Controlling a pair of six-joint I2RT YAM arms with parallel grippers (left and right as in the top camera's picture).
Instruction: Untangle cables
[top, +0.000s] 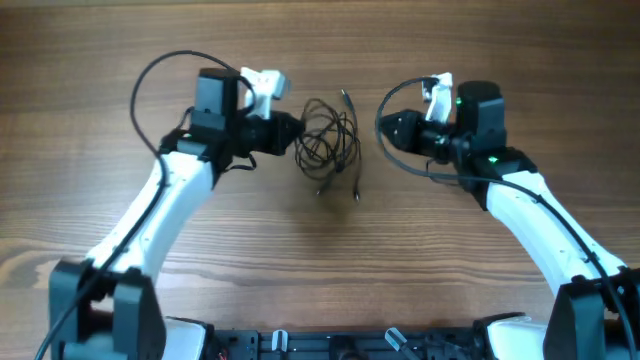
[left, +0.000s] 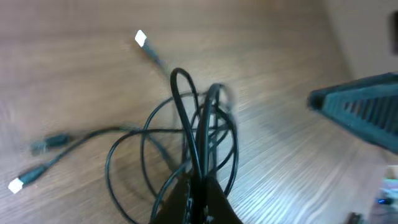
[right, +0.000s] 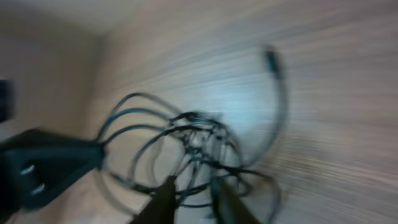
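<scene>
Cables: tangle of thin black cords mid brown wooden table, between arms | Left gripper: pinched shut on loops, seen in left wrist and overhead views | Right gripper: fingers parted, empty; overhead shows it apart from the tangle; wrist view blurred

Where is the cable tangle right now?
Overhead, the cable tangle lies near centre frame, its left edge pinched in the left pincer, with the right pincer apart on its right side.

ahead of the left claw, cables bunch at its tips and block the way. a thin strip of bare surface parts them from the right claw; open wood lies to either side of both.
</scene>
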